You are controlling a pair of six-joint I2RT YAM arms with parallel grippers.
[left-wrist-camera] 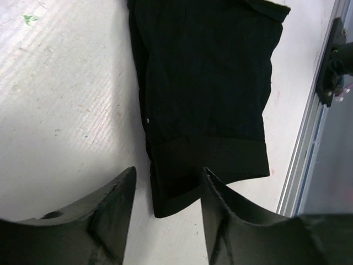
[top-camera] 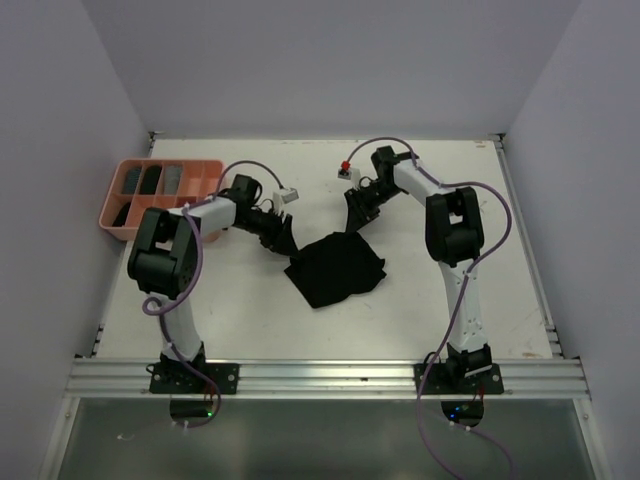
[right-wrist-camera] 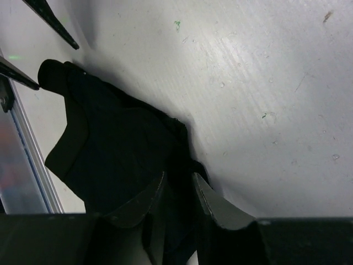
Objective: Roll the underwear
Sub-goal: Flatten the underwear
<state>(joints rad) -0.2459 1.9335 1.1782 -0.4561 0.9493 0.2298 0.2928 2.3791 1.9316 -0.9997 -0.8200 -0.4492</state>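
The black underwear [top-camera: 335,268] lies flat and spread on the white table, mid-way between the arms. My left gripper [top-camera: 283,240] is open at its left corner; in the left wrist view the garment's [left-wrist-camera: 204,83] folded hem corner lies between the two fingers [left-wrist-camera: 118,204], and the gripper [left-wrist-camera: 168,185] is low over the table. My right gripper [top-camera: 355,222] is at the far corner; its wrist view shows the gripper [right-wrist-camera: 179,185], still slightly open, closing on a fold of the black cloth [right-wrist-camera: 116,154]. The grey-and-white striped underwear is out of view.
A salmon-pink compartment tray [top-camera: 126,210] with dark items in its cells stands at the far left. The aluminium front rail [top-camera: 320,375] runs along the near edge and shows in the left wrist view [left-wrist-camera: 309,127]. White walls enclose the table.
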